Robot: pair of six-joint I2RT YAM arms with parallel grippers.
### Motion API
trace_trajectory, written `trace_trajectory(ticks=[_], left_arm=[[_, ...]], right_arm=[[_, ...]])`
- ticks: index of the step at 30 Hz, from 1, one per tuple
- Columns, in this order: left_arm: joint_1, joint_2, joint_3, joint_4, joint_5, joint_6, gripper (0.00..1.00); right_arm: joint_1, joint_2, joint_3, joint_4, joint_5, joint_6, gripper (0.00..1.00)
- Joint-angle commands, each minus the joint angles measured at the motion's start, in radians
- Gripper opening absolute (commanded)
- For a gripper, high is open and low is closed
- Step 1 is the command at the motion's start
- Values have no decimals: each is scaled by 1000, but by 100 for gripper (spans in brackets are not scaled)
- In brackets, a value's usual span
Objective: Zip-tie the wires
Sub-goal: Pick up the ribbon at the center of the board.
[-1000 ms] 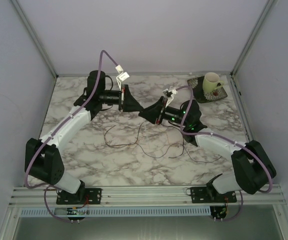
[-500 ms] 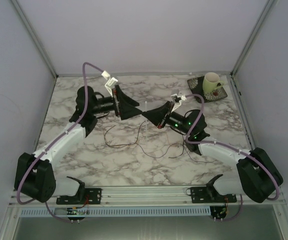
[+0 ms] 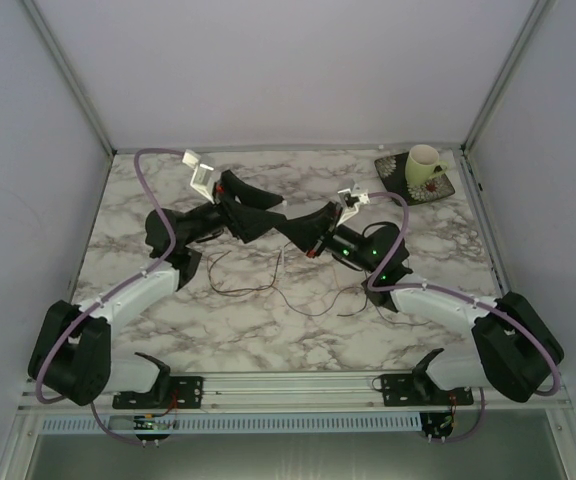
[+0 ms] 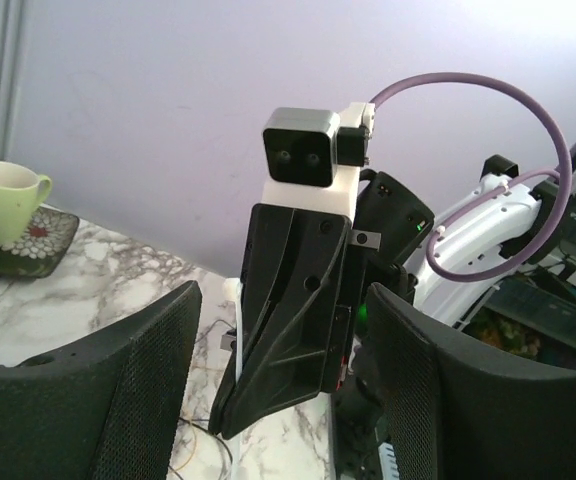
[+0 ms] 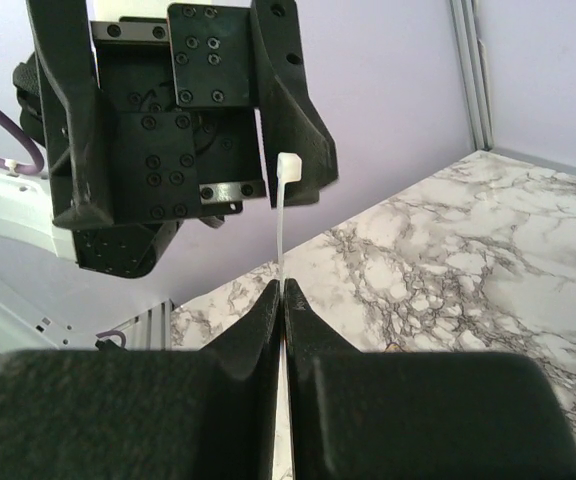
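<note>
My right gripper [image 5: 281, 290] is shut on a thin white zip tie [image 5: 282, 225] that stands upright out of its tips, square head on top. In the top view that gripper [image 3: 286, 230] hovers over the middle of the table, with the zip tie's [image 3: 281, 257] tail hanging below. My left gripper [image 3: 273, 214] faces it, open, its mesh fingers [image 4: 118, 390] on either side of the right gripper's tip and touching nothing. The wires [image 3: 258, 288] lie in loose dark loops on the marble beneath both grippers. A few strands of the wires [image 4: 196, 432] show under the left jaws.
A pale green mug [image 3: 424, 164] stands on a dark patterned saucer [image 3: 406, 190] at the back right corner. The marble table [image 3: 168, 310] is walled by lilac panels with metal posts. Purple robot cables [image 3: 146, 190] arch above both wrists.
The left gripper has opened and moved higher, its jaws now straddling the right gripper's tip. The right gripper has shut on the zip tie. Both arms moved upward.
</note>
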Motion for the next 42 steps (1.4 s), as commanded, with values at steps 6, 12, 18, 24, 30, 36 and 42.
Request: trace_trajectory(ticks=[6, 12, 18, 24, 30, 36, 42], left_arm=[[-16, 30, 14, 65, -9, 35, 67], [-25, 48, 14, 70, 25, 22, 61], [-35, 65, -1, 90, 33, 12, 48], [-37, 70, -2, 88, 32, 16, 27], [-37, 70, -2, 98, 16, 19, 15], [-37, 76, 9, 114, 4, 13, 10], [-37, 77, 9, 102, 7, 17, 1]], right_arm=[[25, -26, 45, 19, 44, -35, 0], [25, -25, 54, 6, 47, -49, 0], [32, 3, 75, 24, 46, -49, 0], [34, 8, 83, 6, 48, -60, 0], [34, -8, 70, -33, 53, -73, 0], [34, -22, 62, -73, 55, -85, 0], [34, -33, 48, -56, 78, -85, 0]])
